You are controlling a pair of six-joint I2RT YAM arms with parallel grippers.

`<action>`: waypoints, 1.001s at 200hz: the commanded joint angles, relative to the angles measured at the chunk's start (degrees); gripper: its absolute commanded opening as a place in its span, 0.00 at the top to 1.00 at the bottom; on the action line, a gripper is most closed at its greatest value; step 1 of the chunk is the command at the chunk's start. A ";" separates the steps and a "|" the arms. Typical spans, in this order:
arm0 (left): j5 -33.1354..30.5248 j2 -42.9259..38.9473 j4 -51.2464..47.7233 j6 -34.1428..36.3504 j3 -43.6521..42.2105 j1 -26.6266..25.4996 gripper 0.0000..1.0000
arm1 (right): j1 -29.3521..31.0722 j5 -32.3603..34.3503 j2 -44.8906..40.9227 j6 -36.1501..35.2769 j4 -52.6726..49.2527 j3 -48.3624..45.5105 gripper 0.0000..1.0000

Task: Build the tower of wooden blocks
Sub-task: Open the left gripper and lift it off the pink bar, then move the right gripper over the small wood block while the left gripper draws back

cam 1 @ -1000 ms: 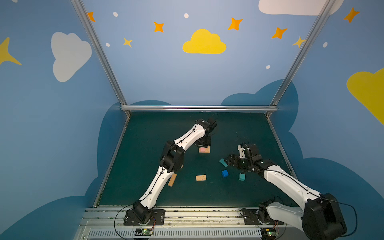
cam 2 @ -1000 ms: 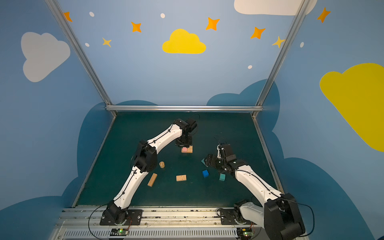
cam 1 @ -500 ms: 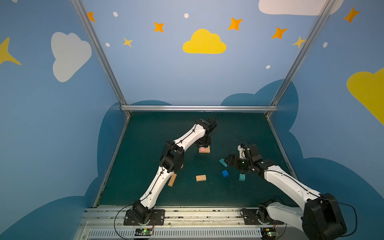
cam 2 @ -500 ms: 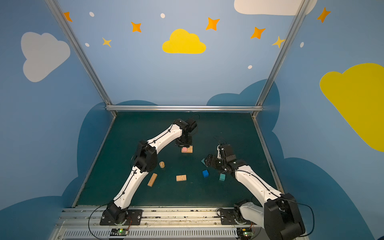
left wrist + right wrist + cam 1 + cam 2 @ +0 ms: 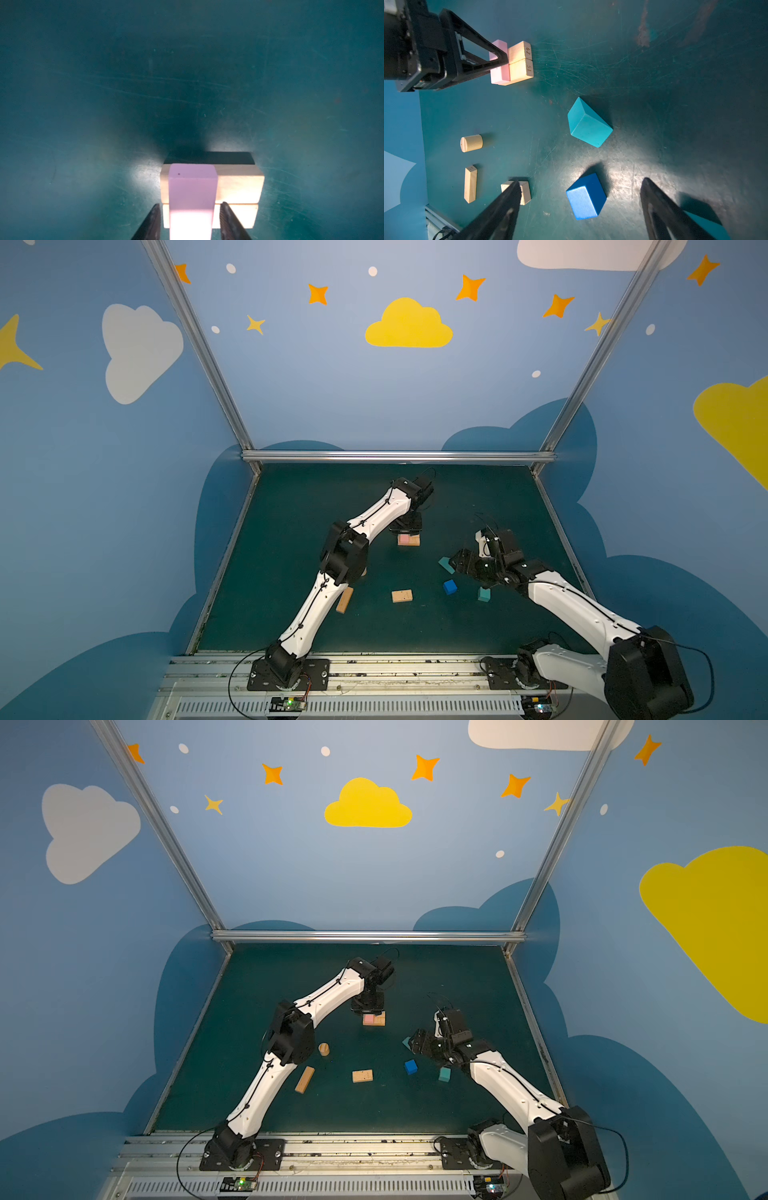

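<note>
A pink bar point(image 5: 192, 187) lies across two tan bars point(image 5: 239, 185) set side by side on the green mat point(image 5: 316, 506). My left gripper point(image 5: 190, 204) straddles the pink bar, open, with a thin gap at each finger. The same stack shows in both top views, the pink bar point(image 5: 368, 1018) just under the gripper. My right gripper point(image 5: 581, 181) hangs wide open over the blue cube point(image 5: 586, 197), holding nothing. A teal house-shaped piece point(image 5: 588, 123) lies beyond it. The teal cube point(image 5: 444, 1074) sits under the right wrist.
A short tan block point(image 5: 362, 1075), a long tan bar point(image 5: 304, 1079) and a tan cylinder point(image 5: 324, 1049) lie loose at the front left of the mat. The left arm's elbow point(image 5: 291, 1036) stands beside the cylinder. Aluminium rails point(image 5: 395, 456) edge the mat.
The left gripper's jaws have spread and let go of the pink bar, which stays on the tan bars. Neither arm has visibly moved.
</note>
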 commanded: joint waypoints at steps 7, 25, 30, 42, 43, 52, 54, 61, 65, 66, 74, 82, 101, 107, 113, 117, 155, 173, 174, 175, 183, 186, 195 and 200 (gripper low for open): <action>-2.09 -1.37 -1.62 0.36 0.76 0.03 0.47 | -0.20 -0.50 -1.28 -0.21 -0.96 0.27 0.12; -2.41 -3.16 -1.22 0.59 0.25 -0.12 0.42 | -0.06 -1.20 -2.15 -0.29 -1.29 0.80 0.12; -2.41 -3.65 -1.06 0.61 0.17 -0.26 0.41 | -0.06 -1.45 -2.46 -0.42 -1.25 0.94 0.12; -2.63 -5.11 -0.61 0.87 -0.50 -0.40 0.40 | 0.24 -1.14 -3.26 -0.58 -2.12 1.61 0.13; -2.65 -5.26 -0.58 0.89 -0.54 -0.46 0.40 | 0.27 -1.07 -3.29 -0.57 -2.25 1.63 0.13; -2.84 -6.58 -0.19 1.09 -1.24 -0.51 0.40 | 0.85 -0.28 -4.04 -0.73 -3.35 2.30 0.13; -2.89 -6.87 -0.07 1.14 -1.38 -0.56 0.40 | 1.00 -0.04 -4.21 -0.80 -3.52 2.47 0.13; -3.15 -8.07 0.39 1.29 -2.21 -0.67 0.40 | 1.65 0.88 -4.82 -0.91 -4.42 2.58 0.14; -3.26 -8.91 0.68 1.33 -2.72 -0.75 0.40 | 2.14 1.41 -5.18 -1.02 -4.89 2.57 0.14; -3.32 -9.14 0.77 1.33 -2.79 -0.81 0.40 | 2.27 1.53 -5.26 -1.01 -5.04 2.59 0.14; -3.61 -10.88 1.51 1.65 -4.24 -1.12 0.40 | 3.24 2.46 -5.84 -1.28 -5.73 4.46 0.14; -4.02 -12.80 2.36 1.99 -5.83 -1.38 0.40 | 4.29 3.17 -6.29 -1.27 -6.31 4.93 0.14; -4.86 -18.13 4.63 2.68 -10.40 -1.90 0.40 | 6.99 3.83 -6.54 -1.02 -6.76 5.51 0.15; -5.04 -20.18 5.68 3.05 -12.58 -2.07 0.40 | 7.91 3.93 -6.37 -0.68 -6.68 5.52 0.15; -5.13 -22.23 6.82 3.51 -14.96 -2.23 0.40 | 8.73 3.97 -6.09 -0.34 -6.53 5.40 0.15; -5.21 -23.86 7.53 3.67 -16.70 -2.19 0.40 | 9.47 3.93 -5.71 -0.15 -6.44 5.41 0.16; -2.50 -40.12 16.49 4.85 -37.12 -2.39 0.47 | 15.92 1.90 -0.51 2.06 -4.73 5.43 0.42; 1.99 -46.93 22.21 4.29 -47.85 -2.59 0.55 | 19.11 0.40 2.58 3.57 -2.87 5.25 0.64; 2.38 -47.31 22.52 4.22 -48.43 -2.61 0.55 | 19.28 0.32 2.79 3.66 -2.75 5.25 0.66; 2.58 -47.68 22.85 4.19 -49.03 -2.62 0.55 | 19.41 0.28 3.03 3.74 -2.69 5.25 0.67; 4.55 -50.27 25.11 3.53 -53.26 -2.86 0.59 | 20.60 -0.29 4.57 4.29 -2.21 5.49 0.78; 4.94 -51.13 25.66 3.25 -54.79 -2.95 0.60 | 21.15 -0.35 5.06 4.47 -2.06 5.63 0.83; 5.67 -53.48 27.78 1.74 -58.99 -3.04 0.67 | 22.68 -0.20 6.39 5.12 -2.08 6.04 0.95; 6.11 -54.62 29.07 1.10 -61.16 -3.09 0.71 | 23.55 0.13 7.07 5.47 -1.97 6.18 1.00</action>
